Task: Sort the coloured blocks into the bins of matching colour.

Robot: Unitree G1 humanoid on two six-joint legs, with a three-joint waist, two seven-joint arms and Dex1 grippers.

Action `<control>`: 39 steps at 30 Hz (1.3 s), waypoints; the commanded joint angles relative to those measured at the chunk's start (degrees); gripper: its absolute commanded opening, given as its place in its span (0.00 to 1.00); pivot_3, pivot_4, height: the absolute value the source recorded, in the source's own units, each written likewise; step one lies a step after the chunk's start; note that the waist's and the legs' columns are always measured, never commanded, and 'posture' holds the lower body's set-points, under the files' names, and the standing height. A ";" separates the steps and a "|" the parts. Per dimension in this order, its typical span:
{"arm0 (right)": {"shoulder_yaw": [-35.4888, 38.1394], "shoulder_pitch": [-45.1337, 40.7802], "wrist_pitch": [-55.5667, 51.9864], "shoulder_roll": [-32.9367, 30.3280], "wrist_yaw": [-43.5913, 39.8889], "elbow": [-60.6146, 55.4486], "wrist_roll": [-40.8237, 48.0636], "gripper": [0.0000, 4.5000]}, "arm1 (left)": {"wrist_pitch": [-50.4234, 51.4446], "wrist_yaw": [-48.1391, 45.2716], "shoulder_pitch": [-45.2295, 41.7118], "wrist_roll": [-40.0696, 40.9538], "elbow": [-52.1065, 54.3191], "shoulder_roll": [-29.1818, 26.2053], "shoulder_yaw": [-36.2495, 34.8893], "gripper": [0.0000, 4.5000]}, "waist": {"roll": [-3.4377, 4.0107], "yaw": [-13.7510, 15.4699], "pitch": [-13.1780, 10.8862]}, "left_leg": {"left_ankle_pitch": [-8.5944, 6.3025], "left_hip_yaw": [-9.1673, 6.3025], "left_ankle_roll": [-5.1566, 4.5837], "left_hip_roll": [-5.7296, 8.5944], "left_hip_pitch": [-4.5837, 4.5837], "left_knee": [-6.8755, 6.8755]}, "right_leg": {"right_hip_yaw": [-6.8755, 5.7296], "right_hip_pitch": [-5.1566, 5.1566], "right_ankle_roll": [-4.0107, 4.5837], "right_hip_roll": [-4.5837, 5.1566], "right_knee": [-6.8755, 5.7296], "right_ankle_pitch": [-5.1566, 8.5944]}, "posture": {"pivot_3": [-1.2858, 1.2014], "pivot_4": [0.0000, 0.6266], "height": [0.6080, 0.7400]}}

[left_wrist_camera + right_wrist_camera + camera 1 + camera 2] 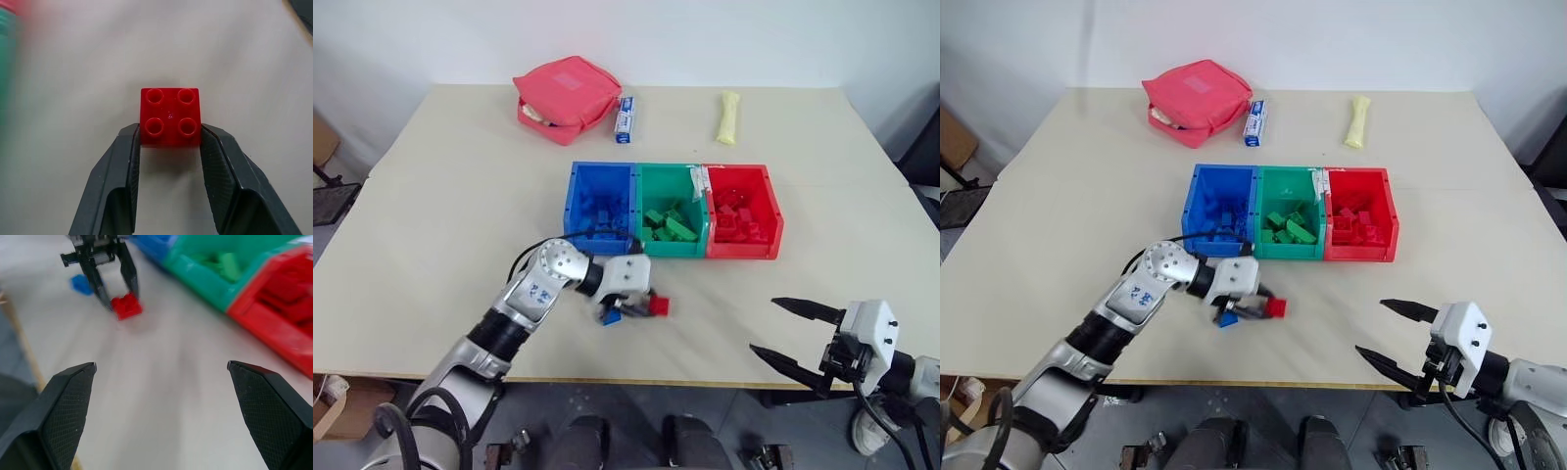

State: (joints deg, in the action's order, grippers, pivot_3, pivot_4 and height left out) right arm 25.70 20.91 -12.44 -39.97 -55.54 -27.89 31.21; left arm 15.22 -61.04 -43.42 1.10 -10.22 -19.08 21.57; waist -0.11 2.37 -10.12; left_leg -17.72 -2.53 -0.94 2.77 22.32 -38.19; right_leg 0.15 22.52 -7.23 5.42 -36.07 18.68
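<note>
Glossy square red plastic brick (170,116), four round studs on top, moves low above the matte cream surface (440,196) just in front of the bins, its sides pinched between the textured black fingers of the left tool (170,134). A small blue plastic brick (1227,319) lies beside it. Three joined open-top plastic boxes: blue bin (601,206) holding blue bricks, green bin (670,210) green bricks, red bin (742,211) red bricks. Right tool (161,367) hovers wide open, empty, near the surface's front edge.
</note>
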 commanded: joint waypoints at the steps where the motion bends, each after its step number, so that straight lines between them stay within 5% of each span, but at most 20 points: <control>1: 6.98 -1.21 -0.33 4.00 7.65 -1.18 4.18 1.00 | 0.67 9.31 -8.03 3.60 -1.82 8.07 -6.42 0.32 | -0.04 0.46 -0.02 | 0.00 0.00 0.00 0.01 0.00 -0.01 | 0.00 -0.01 -0.02 0.01 0.00 -0.01 | 0.52 0.24 1.00; 4: 9.59 -1.61 -3.07 7.27 13.94 -2.17 6.66 1.00 | -3.95 16.36 -15.30 1.36 -12.00 15.06 -7.49 0.32 | -0.08 0.92 -0.04 | 0.05 0.00 -0.06 0.12 0.01 -0.05 | -0.01 -0.03 -0.12 0.02 0.01 -0.07 | 0.52 0.24 1.00; 12: 7.95 3.01 -5.24 12.37 22.48 -12.65 6.39 1.00 | -16.58 30.39 -29.89 -2.71 -44.17 23.35 -10.63 0.32 | -0.12 0.39 -0.06 | 0.11 0.28 -0.13 0.27 -0.04 0.20 | -0.01 0.18 -0.20 -0.07 -0.05 -0.08 | 0.52 0.24 1.00; 19: 7.58 4.75 -5.07 12.89 24.03 -14.62 7.05 1.00 | -22.11 24.27 -32.24 -0.82 -51.29 24.54 -13.53 0.81 | -0.18 0.44 -0.10 | 0.14 0.38 -0.36 0.52 -0.03 0.17 | -0.04 0.19 -0.43 -0.02 -0.04 -0.13 | 0.52 0.24 1.00; 22: 6.74 4.58 -4.20 12.53 23.21 -13.76 6.33 1.00 | -22.87 22.25 -30.60 -0.97 -49.12 22.59 -13.84 1.00 | -0.17 0.40 -0.09 | 0.15 0.40 -0.38 0.53 -0.02 0.17 | -0.04 0.19 -0.44 -0.02 -0.04 -0.13 | 0.52 0.24 1.00; 26: 5.05 3.00 -2.76 11.51 21.16 -11.89 5.15 1.00 | -22.87 16.76 -25.58 0.33 -39.64 18.01 -13.85 1.00 | -0.15 -0.13 -0.08 | 0.15 0.43 -0.36 0.51 -0.05 0.20 | 0.01 0.24 -0.43 -0.02 -0.18 -0.13 | 0.52 0.24 1.00; 33: -3.21 -6.82 -0.16 4.31 9.87 -2.21 2.31 1.00 | -22.56 -4.97 -2.84 11.73 -11.72 -2.44 -17.77 1.00 | -0.04 -2.62 -0.02 | 0.10 0.52 -0.21 0.26 -0.22 0.24 | 0.18 0.27 -0.35 0.08 -0.47 -0.09 | 0.52 0.24 1.00; 39: -10.01 -15.79 2.96 -0.99 -1.29 5.71 0.49 1.00 | -17.96 -7.25 11.83 17.93 0.35 -15.20 -26.36 1.00 | -0.02 -1.35 0.00 | 0.07 0.01 -0.23 0.34 -0.10 0.00 | 0.20 0.05 -0.32 0.27 -0.08 -0.09 | 0.52 0.24 1.00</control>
State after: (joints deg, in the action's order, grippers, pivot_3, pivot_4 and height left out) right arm 16.49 5.77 -11.01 -39.55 -53.09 -22.99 31.54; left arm -3.77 -69.41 -33.83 17.65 -12.37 -32.08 -1.26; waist -0.12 1.02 -10.12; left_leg -17.65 -2.54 -1.18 3.11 22.20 -38.16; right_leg 0.35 22.50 -7.55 5.69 -36.05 18.59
